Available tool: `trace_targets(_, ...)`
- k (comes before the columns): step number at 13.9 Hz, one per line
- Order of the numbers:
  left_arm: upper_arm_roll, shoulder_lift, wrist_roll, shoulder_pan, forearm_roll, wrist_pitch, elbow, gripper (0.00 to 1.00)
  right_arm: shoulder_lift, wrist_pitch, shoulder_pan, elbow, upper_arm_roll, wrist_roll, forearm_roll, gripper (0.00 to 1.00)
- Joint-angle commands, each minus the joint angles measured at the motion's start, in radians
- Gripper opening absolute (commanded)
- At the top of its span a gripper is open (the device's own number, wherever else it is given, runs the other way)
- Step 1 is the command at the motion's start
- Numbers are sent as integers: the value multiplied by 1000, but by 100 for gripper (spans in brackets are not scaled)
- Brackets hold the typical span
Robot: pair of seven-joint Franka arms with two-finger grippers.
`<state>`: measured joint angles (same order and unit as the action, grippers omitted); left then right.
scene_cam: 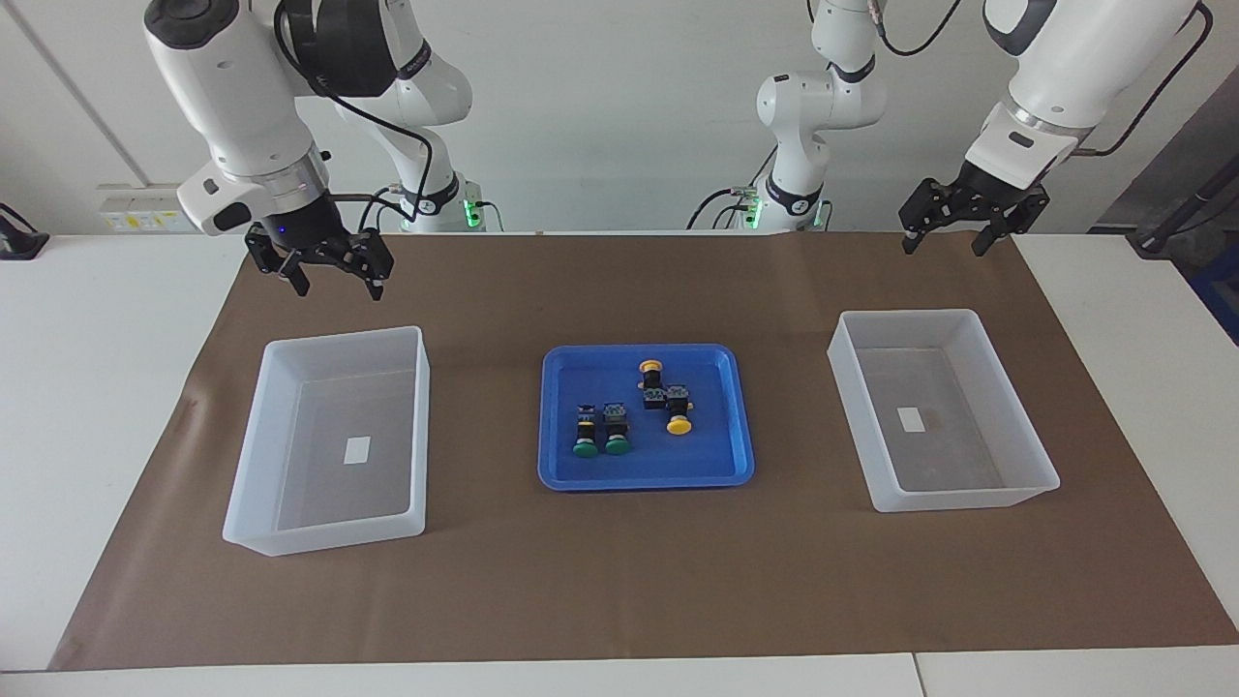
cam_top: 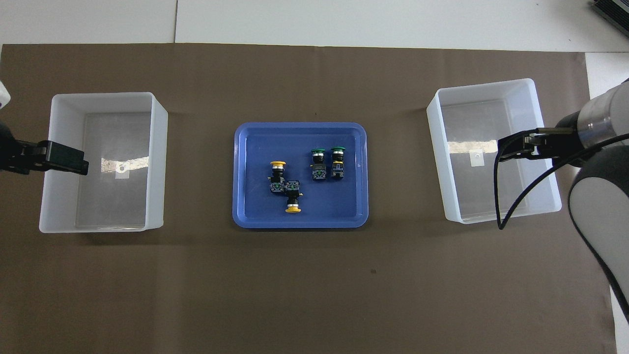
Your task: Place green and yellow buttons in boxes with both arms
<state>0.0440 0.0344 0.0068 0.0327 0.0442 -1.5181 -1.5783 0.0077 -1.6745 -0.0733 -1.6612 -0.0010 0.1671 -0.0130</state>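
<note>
Four buttons lie on their sides in the blue tray (scene_cam: 557, 465) between two empty boxes: two green buttons (scene_cam: 601, 430) side by side, two yellow buttons (scene_cam: 666, 397) with bodies touching, caps pointing apart. Each is probably light and rigid, with a smooth round cap, so the flat-sided black body looks the surer hold. The left gripper (scene_cam: 945, 235) and right gripper (scene_cam: 333, 279) hang raised near the robots, jaws wide, holding nothing
</note>
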Motion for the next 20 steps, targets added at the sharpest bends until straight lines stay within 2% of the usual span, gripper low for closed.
trace_targets(1,0,18,-14,4,-6,-20,-26,100,-11,9,3,-6,6,2,-1,100)
trace_targets(7,2,24,-16,4,-4,-60,-51,100,-12,6,9,-11,6,5,1,100)
trace_targets(9,2,41,-16,10,-4,-80,-87,100,-12,6,7,-11,6,8,-1,100)
trace_targets(11,2,68,-21,29,-4,-160,-156,100,-12,6,4,-11,6,9,-1,100)
trace_targets(14,2,79,-21,41,-1,-195,-183,100,-12,7,4,-11,6,8,1,100)
trace_targets(17,2,76,-129,113,2,-314,-253,100,-12,7,4,-11,6,8,1,100)
trace_targets(20,2,23,-224,188,2,-494,-334,100,-12,7,10,-11,6,5,1,100)
